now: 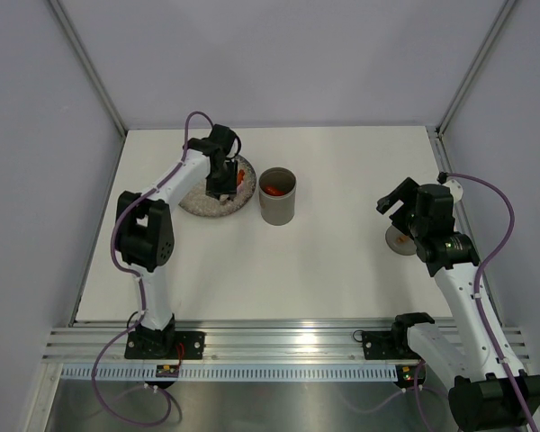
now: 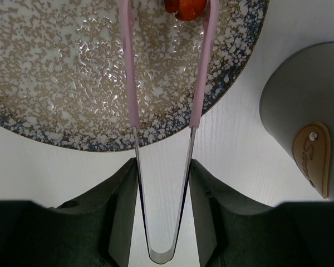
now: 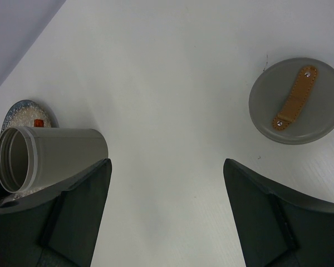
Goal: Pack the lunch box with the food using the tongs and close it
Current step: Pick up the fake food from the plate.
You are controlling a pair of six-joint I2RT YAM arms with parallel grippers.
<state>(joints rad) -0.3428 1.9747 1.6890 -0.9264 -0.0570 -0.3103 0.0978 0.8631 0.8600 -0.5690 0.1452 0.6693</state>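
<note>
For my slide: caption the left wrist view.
Left gripper holds tongs over the plate, arms flanking an orange food piece, lunch box at right.

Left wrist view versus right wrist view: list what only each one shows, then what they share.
Only left wrist: the pink tongs clamped between the left jaws, tips flanking an orange-red food piece on the speckled plate.
Only right wrist: the flat grey lid with its tan strap, lying on the white table apart from the lunch box; the box's open mouth; the right jaws wide open and empty.
Both: the plate with red food on it, the lunch box, the table.
</note>
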